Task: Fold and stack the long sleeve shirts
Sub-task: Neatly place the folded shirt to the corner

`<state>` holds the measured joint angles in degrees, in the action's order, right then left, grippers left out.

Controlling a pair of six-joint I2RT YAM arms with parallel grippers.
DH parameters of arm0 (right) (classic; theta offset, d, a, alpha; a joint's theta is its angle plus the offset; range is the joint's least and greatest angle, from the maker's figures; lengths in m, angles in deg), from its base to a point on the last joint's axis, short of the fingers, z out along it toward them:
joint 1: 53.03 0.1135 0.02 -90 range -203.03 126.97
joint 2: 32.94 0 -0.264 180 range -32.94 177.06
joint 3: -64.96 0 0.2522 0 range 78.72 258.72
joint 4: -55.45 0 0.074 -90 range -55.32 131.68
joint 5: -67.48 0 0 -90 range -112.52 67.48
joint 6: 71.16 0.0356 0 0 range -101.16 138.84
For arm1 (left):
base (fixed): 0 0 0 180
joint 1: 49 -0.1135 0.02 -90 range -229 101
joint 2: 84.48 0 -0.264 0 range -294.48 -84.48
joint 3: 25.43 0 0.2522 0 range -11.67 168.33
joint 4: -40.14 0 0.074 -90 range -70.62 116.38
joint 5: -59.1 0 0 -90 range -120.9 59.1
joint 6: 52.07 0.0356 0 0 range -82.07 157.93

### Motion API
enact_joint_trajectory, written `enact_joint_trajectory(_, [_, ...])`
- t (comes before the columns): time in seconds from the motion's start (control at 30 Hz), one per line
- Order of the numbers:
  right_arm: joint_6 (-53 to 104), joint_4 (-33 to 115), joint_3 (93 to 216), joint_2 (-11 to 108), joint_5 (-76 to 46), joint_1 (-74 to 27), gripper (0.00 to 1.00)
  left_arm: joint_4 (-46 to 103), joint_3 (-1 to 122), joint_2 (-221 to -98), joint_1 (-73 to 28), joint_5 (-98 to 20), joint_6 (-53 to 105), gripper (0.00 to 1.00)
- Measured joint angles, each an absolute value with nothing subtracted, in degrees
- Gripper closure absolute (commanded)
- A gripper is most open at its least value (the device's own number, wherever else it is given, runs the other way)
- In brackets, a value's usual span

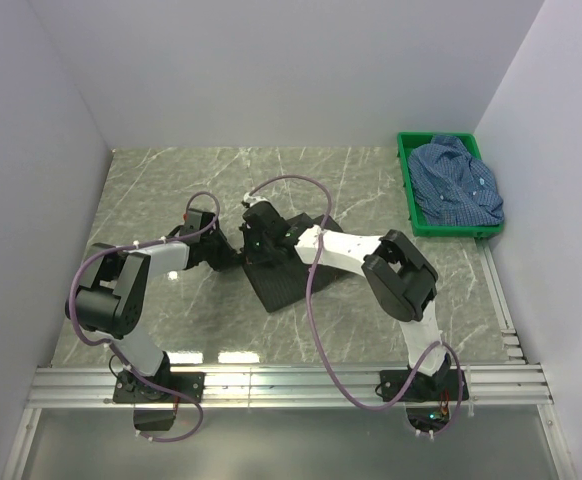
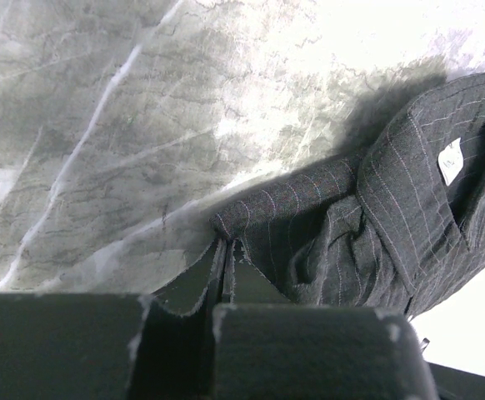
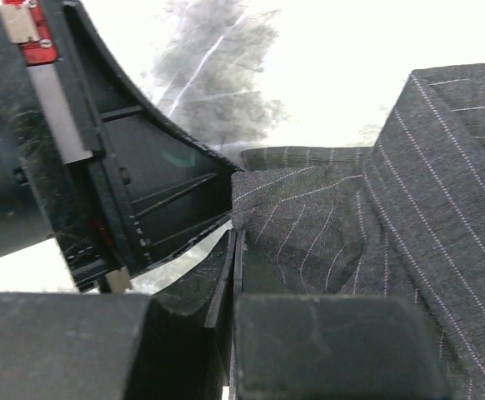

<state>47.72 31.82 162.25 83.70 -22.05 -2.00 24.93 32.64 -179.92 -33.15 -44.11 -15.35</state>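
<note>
Two wrist views give you what the overhead cannot: the left gripper [image 2: 226, 243] and right gripper [image 3: 236, 237], each pinched on a fold of the black pinstriped shirt [image 2: 409, 225] at the centre of the grey marbled table [image 1: 171, 190]. Only the top view shows you the blue checked shirt [image 1: 458, 180] heaped in the green crate [image 1: 407, 195] at the far right corner, white walls [image 1: 291, 70] around.

Soft, even light is falling from above in the top view, and two bright patches are glaring off the table [image 1: 391, 190] along its near edge, with only faint shadows lying across it. In both wrist views the far background is washing out to white, the black shirt [image 2: 409, 217] is casting a dark shadow onto the marble, and the nearest foreground is blurring.
</note>
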Motion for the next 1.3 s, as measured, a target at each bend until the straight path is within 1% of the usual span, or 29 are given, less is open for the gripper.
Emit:
enact_joint_trajectory(0.23, [47.74,33.24,162.03,84.14,-20.41,-1.94,0.99,25.21,32.54,-179.90,-33.15,-44.11,-15.35,0.99])
enact_joint_trajectory(0.27, [47.74,33.63,162.03,84.53,-20.28,-1.94,0.95,25.23,32.54,-179.90,-33.15,-44.11,-15.35,0.98])
enact_joint_trajectory(0.33, [47.79,34.00,162.03,85.54,-20.00,-1.96,0.89,25.28,32.47,-179.83,-33.15,-44.09,-15.35,0.95])
enact_joint_trajectory(0.37, [47.79,33.94,162.03,86.00,-19.85,-1.96,0.84,25.30,32.43,-179.81,-33.15,-44.09,-15.35,0.91])
enact_joint_trajectory(0.43, [47.65,33.63,162.03,86.28,-19.52,-1.98,0.75,25.06,32.40,-179.55,-33.12,-43.67,-15.35,0.86])
enact_joint_trajectory(0.47, [47.50,33.50,162.03,86.28,-19.36,-2.03,0.67,24.60,32.40,-179.35,-33.10,-43.21,-15.32,0.83])
enact_joint_trajectory(0.53, [46.80,33.04,162.10,85.93,-19.34,-2.03,0.62,23.35,32.43,-178.46,-33.06,-41.86,-15.17,0.80])
enact_joint_trajectory(0.57, [46.37,32.87,162.12,85.67,-19.28,-2.03,0.56,22.22,32.43,-177.85,-33.06,-41.00,-15.11,0.72])
enact_joint_trajectory(0.63, [45.49,31.75,162.23,84.69,-19.26,-2.03,0.49,19.99,32.47,-176.47,-33.10,-39.52,-14.71,0.61])
enact_joint_trajectory(0.67, [45.01,30.64,162.34,83.77,-19.39,-2.16,0.44,18.92,32.49,-175.64,-33.23,-38.60,-14.69,0.49])
enact_joint_trajectory(0.77, [44.05,27.84,162.40,79.51,-19.43,-2.70,0.43,14.37,33.02,-172.51,-33.93,-36.41,-14.51,0.28])
enact_joint_trajectory(0.83, [43.85,26.83,162.23,75.59,-19.39,-3.71,0.43,11.09,34.04,-170.09,-34.52,-34.93,-14.49,0.21])
enact_joint_trajectory(0.93, [43.90,26.77,159.91,68.51,-18.97,-7.53,0.43,7.29,36.12,-166.59,-35.03,-33.31,-14.60,0.20])
enact_joint_trajectory(1.1, [45.75,29.24,150.29,59.64,-15.28,-19.58,0.44,4.54,39.20,-160.36,-32.73,-32.20,-15.41,0.20])
enact_joint_trajectory(1.17, [47.00,30.70,145.92,58.63,-12.57,-24.89,0.44,4.95,40.75,-159.77,-28.51,-32.74,-16.11,0.25])
enact_joint_trajectory(1.27, [49.16,33.43,140.48,58.59,-7.71,-31.14,0.46,7.40,42.09,-162.35,-22.46,-35.13,-17.55,0.34])
enact_joint_trajectory(1.3, [50.02,34.57,138.64,58.66,-5.55,-33.17,0.47,8.82,42.15,-164.34,-20.93,-36.41,-18.19,0.42])
